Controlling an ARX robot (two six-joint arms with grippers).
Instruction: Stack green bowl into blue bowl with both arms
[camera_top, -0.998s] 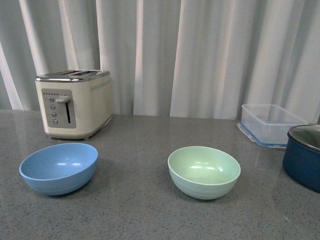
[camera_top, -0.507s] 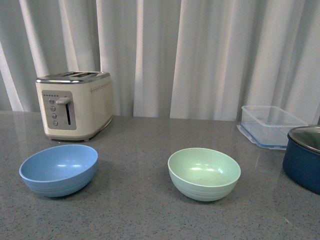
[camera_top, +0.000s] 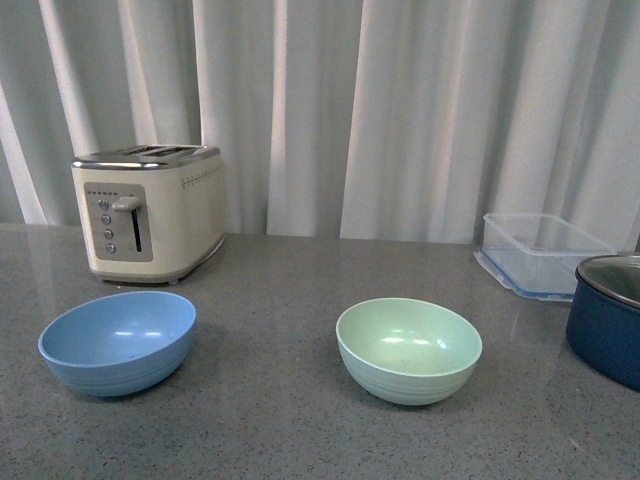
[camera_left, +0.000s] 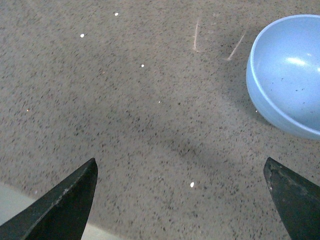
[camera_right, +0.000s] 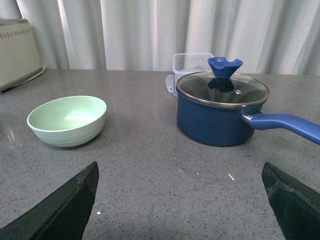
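The pale green bowl (camera_top: 409, 350) stands upright and empty on the grey counter, right of centre in the front view. The light blue bowl (camera_top: 117, 341) stands upright at the left, well apart from it. Neither arm shows in the front view. In the left wrist view my left gripper (camera_left: 180, 167) is open over bare counter, with the blue bowl (camera_left: 287, 75) off to one side beyond its fingers. In the right wrist view my right gripper (camera_right: 180, 170) is open and low over the counter, and the green bowl (camera_right: 67, 120) sits ahead of one finger.
A cream toaster (camera_top: 148, 209) stands behind the blue bowl. A clear plastic container (camera_top: 540, 250) and a dark navy pot (camera_right: 222, 112) with a glass lid and long handle (camera_right: 290, 125) stand to the right of the green bowl. White curtains hang behind. The counter's edge (camera_left: 20, 205) lies near the left gripper.
Everything in the front view has slid a few pixels down the picture. The bowls keep their places on the counter.
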